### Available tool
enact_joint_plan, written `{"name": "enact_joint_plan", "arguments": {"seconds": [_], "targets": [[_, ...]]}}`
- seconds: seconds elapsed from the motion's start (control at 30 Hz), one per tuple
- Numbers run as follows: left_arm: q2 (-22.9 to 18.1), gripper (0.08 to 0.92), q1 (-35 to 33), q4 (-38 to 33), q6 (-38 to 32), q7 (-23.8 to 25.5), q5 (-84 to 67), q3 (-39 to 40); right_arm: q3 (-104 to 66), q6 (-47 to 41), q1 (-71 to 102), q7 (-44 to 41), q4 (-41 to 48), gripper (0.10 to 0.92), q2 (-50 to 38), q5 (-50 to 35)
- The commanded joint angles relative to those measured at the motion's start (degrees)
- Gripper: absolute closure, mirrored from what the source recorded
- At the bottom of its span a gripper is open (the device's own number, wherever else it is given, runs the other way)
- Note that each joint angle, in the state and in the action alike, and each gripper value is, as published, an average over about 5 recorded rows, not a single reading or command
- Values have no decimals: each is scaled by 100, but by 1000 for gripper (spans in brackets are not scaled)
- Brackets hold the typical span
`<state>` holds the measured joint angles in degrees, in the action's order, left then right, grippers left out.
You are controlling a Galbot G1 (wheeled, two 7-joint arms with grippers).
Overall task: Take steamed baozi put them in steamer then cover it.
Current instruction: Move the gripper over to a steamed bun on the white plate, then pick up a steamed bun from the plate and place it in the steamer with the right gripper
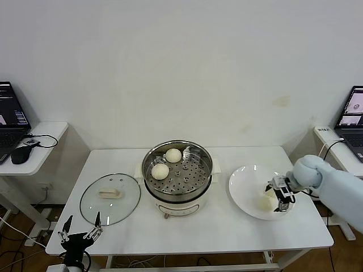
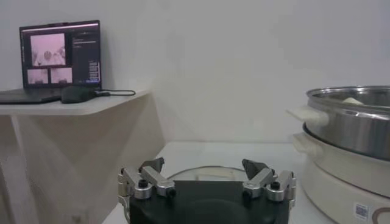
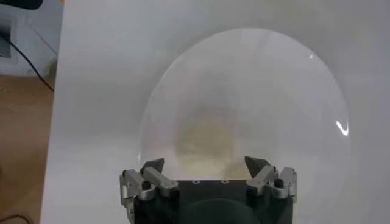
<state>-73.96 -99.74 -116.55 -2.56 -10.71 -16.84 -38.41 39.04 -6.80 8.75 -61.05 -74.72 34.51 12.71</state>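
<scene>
Two buns in the pot, one on the plate

Right gripper (image 1: 280, 199) is down over the white plate (image 1: 245, 180) with its jaws spread wide around a steamed baozi (image 1: 265, 202) — not clamped on it that I can see. Two more baozi (image 1: 160, 170) sit in the steamer (image 1: 177, 170) at the middle of the table (image 1: 227, 232). The cover (image 1: 110, 198) lies flat to the steamer's left. Left gripper (image 1: 79, 232) hangs parked at the table's front left corner — fingers wide, empty.
</scene>
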Motion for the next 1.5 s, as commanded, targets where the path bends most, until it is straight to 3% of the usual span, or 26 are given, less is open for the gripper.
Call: {"name": "enact_joint_plan", "arguments": {"seconds": [0.03, 0.87, 1.23, 1.5], "targets": [[4, 177, 7, 26, -3, 0, -7, -25, -115, 51, 191, 23, 267, 220, 350, 179], [-29, 177, -33, -19, -5, -1, -11, -10, -212, -226, 144, -188, 82, 440, 105, 156], [13, 177, -46, -135, 7, 4, -17, -17, 755, -738, -1956, -551, -723, 432, -312, -1305], [56, 177, -80, -252, 12, 8, -38, -46, 1954, -919, -4076, -452, -742, 430, 371, -2316]]}}
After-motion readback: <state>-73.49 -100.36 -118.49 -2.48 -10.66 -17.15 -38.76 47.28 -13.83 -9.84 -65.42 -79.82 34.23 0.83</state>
